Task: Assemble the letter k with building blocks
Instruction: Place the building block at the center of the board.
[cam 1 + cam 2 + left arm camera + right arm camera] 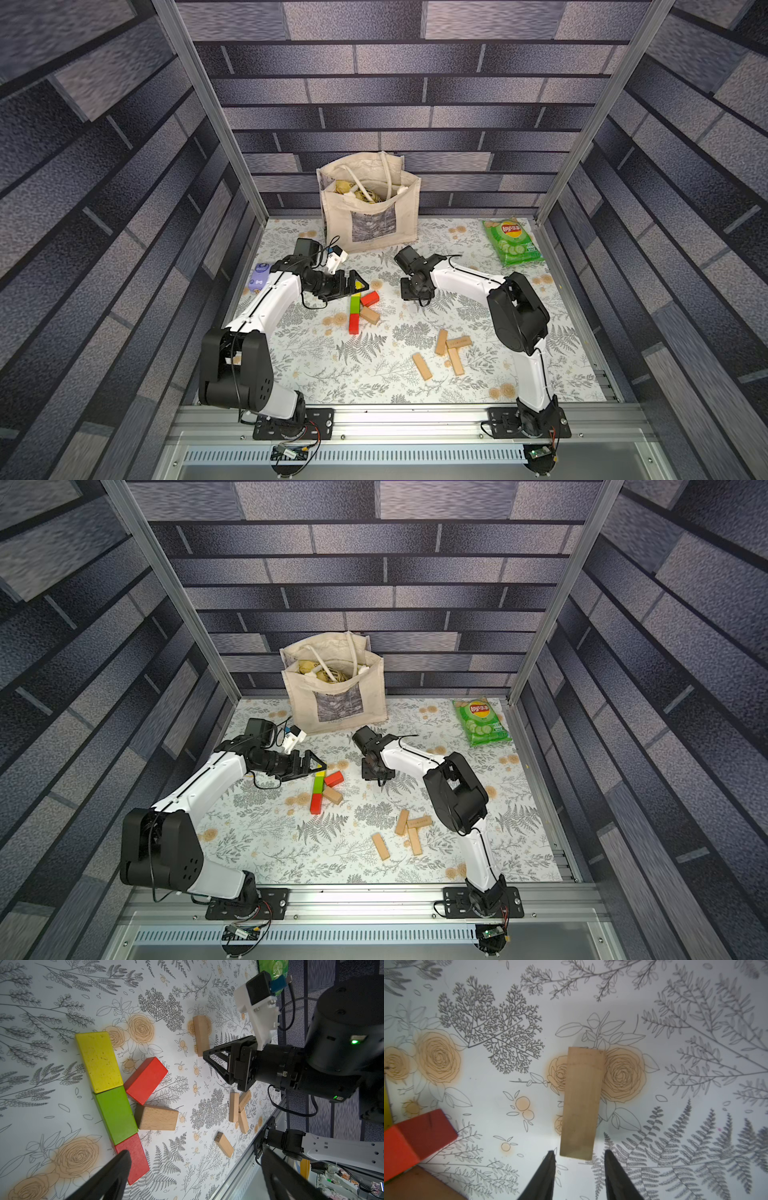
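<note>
**Operator:** Top views: which edges and what free room are showing?

**Reference:** The table [324,374] is lying bare across its near-left part, and an aluminium rail [415,417] is bounding its near edge. The tote bag [370,203] is standing at the far edge. The chip bag [513,243] is lying in the far-right corner, and the purple pack [259,280] is sitting at the left edge. In both top views the letter k [318,786] is lying left of centre. Bare mat is separating it from four loose tan blocks [456,361] at the near right.

**Operator:** Left wrist view: how is the figure looking?

**Reference:** The yellow block [99,1061] at the far end, the green block [116,1113] and the red stem block [133,1157] at the near end are forming a straight stem, end touching end. The slanted red block [145,1080] and the slanted tan block [156,1118] are meeting the green block's right side. The left gripper [195,1176] is holding its jaws spread wide, with nothing between them.

**Operator:** Right wrist view?

**Reference:** The right gripper [579,1153] is standing with its jaws partly apart, flanking one end of the lone tan block [581,1103] without touching it. That block is lying flat, right of the letter k, with bare mat around it.
</note>
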